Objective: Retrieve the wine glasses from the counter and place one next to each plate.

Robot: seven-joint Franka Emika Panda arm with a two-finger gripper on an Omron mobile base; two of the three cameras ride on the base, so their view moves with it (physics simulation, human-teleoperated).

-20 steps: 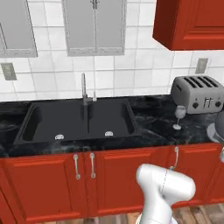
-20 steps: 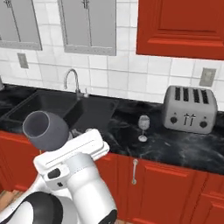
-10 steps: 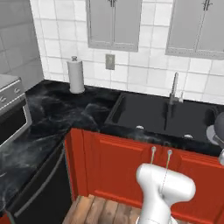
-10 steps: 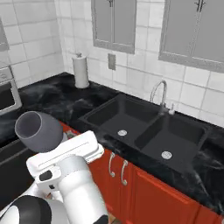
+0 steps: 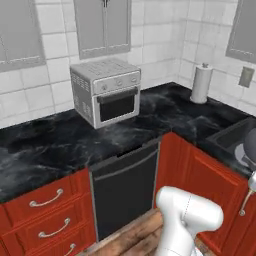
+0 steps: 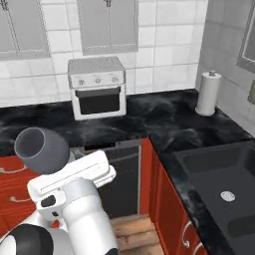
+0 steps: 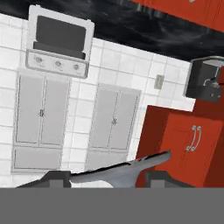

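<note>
Glass (image 7: pixel 124 170): brittle, light, slick; you should hold the stem gently.
Jaws: apparently closed around that glass.
Counter (image 5: pixel 60 145): hard stone; land softly.

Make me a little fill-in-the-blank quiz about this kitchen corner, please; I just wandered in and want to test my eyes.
1. The toaster oven on the black counter is coloured ____.
2. The paper towel roll stands ____ on the counter near the corner.
3. The cabinet doors under the counter are ____.
4. The black basin set into the counter at the right base view's lower right is a ____.

Missing words: silver; upright; red; sink
</note>
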